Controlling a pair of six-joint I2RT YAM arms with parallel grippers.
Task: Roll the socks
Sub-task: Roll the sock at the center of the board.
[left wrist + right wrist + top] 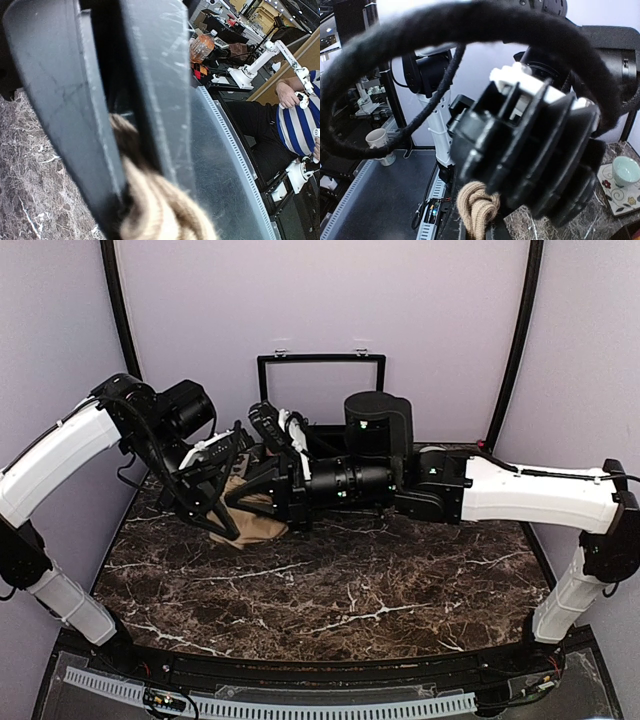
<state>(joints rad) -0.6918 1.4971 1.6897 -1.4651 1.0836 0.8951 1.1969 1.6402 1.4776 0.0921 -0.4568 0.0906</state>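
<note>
High above the tabletop (400,600) the tan sock (262,530) is held bunched between both grippers. The left gripper (232,530) is pinched tight on a twisted fold of it. The right gripper (245,502) sits against the same bundle and has closed on fabric. The roll probably wants one end anchored while the other turns it snugly, with no tugging apart. Lilac walls (430,320) enclose the dark, white-veined marble surface, and a black frame (320,358) stands at the far edge.
</note>
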